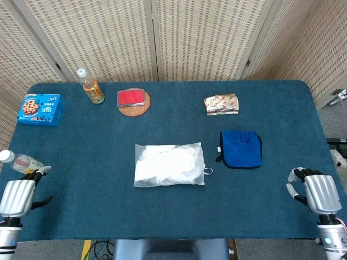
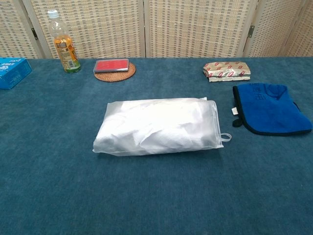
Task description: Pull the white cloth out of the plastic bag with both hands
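Covering the table (image 1: 108,206), blue carpet-like cloth; woven screens (image 1: 206,32) behind.

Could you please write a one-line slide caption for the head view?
Bagged white cloth lies untouched mid-table, left hand and right hand waiting at the near edge.

We find the white cloth (image 1: 169,164) veiled by the cloudy plastic bag (image 1: 142,179), its folds indistinct. The chest view crops the blue box (image 2: 11,72) at its left edge. The package (image 1: 221,104) print is illegible.
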Controlling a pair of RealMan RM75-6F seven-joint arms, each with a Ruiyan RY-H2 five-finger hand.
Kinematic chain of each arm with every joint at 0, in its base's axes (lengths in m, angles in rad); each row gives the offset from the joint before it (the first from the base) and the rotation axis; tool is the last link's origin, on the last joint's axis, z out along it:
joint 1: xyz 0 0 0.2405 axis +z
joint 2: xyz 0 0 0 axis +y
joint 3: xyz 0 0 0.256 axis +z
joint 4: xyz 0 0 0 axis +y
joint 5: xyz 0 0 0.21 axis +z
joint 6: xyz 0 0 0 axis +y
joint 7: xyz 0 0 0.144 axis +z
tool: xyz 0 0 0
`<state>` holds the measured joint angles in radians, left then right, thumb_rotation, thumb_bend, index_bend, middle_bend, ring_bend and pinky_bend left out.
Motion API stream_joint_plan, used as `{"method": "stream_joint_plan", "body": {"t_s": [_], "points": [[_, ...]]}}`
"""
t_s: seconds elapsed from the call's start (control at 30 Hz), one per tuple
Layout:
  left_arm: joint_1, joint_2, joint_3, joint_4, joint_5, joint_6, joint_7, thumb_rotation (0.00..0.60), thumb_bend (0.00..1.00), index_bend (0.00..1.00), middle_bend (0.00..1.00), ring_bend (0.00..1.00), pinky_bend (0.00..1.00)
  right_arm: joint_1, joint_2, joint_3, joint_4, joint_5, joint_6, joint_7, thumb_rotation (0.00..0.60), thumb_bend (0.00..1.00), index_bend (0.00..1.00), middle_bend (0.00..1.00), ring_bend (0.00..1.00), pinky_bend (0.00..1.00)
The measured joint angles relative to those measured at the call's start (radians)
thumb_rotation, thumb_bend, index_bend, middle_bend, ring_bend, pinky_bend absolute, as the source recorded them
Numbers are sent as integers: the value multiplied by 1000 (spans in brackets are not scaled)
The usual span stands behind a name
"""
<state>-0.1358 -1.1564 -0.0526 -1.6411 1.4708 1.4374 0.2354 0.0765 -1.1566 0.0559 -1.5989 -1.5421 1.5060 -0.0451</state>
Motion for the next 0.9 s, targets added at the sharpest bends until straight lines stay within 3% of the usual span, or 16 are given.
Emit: {"method": "stream_joint_plan", "body": {"t_s": [0.17, 0.37, 0.6, 0.9], "points": [[-1, -3, 0, -14, 3, 6, 8, 600, 0, 253, 336, 454, 686, 5, -13, -2, 10, -15, 1, 9, 600, 263, 572, 547, 551, 626], [-6, 33, -2, -94, -35, -31, -24, 600, 0, 225, 237, 395, 663, 16, -11, 2, 6, -20, -5, 8, 600, 259, 572, 547, 551, 626], [-26, 67, 2, -175, -14, -61, -51, 600, 0, 85, 131, 236, 486, 17, 19, 10, -32, -20, 2, -13, 600, 248, 572, 546, 550, 626], [-95, 80, -8, -297, 5, -134, 23, 600, 0, 2, 39, 138, 356, 20, 44, 16, -64, -10, -2, -31, 600, 245, 572, 546, 548, 625]]}}
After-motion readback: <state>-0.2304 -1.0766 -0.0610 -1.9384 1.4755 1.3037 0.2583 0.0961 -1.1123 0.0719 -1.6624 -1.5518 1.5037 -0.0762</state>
